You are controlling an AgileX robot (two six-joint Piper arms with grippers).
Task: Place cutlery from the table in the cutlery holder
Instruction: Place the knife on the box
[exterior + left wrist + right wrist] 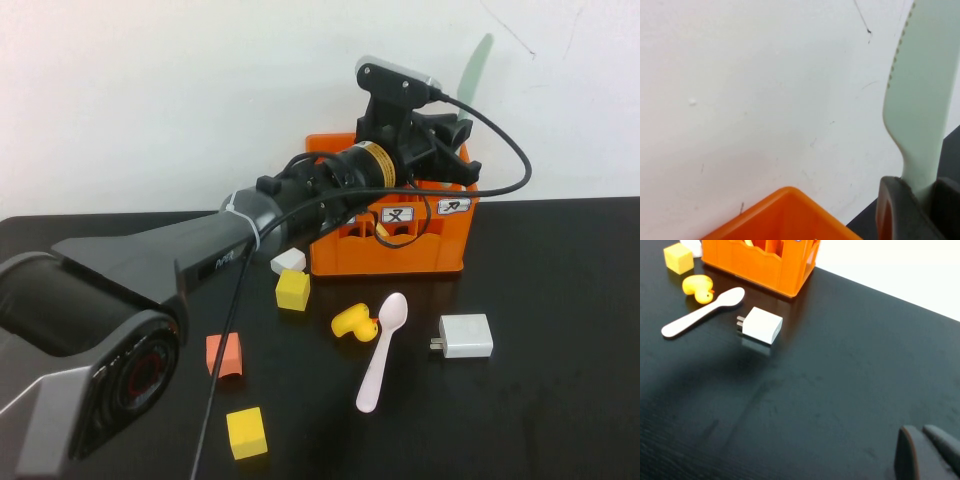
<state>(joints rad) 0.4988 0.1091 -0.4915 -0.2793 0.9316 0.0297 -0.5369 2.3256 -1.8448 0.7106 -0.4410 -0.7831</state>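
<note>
Table (560, 420), matte black, carries everything; orange cutlery holder (390, 255) sits at the far middle against the white wall, labels facing the robot, so the arm reaches it from the near side. Left arm stretches from the near left corner up over the holder, presumably to lower a piece in from above. Left gripper (455, 130) hangs above the holder's far right part, fingers (897, 210) closed narrow on the handle of the pale green knife (922, 95); the blade points up and leans slightly right, handle end downward, a posture that looks suited to dropping it handle-first into a compartment. Which compartment lies under it I cannot tell. Something yellow shows inside the holder in the right wrist view, possibly the fork, too hidden to confirm. Right gripper (927, 455) is parked high over bare table at the near right, well apart from the objects; its fingers lie close together, holding nothing. Spoon (382, 350), pinkish white, lies on the table near of the holder, bowl toward the holder, not yet collected. White charger block (465, 336) sits just right of it, yellow duck (352, 322) just left, its beak by the spoon's bowl. Small cubes lie scattered to the left: yellow (293, 289), orange (224, 354), yellow (246, 432), a white one (288, 261) by the holder's left corner.
</note>
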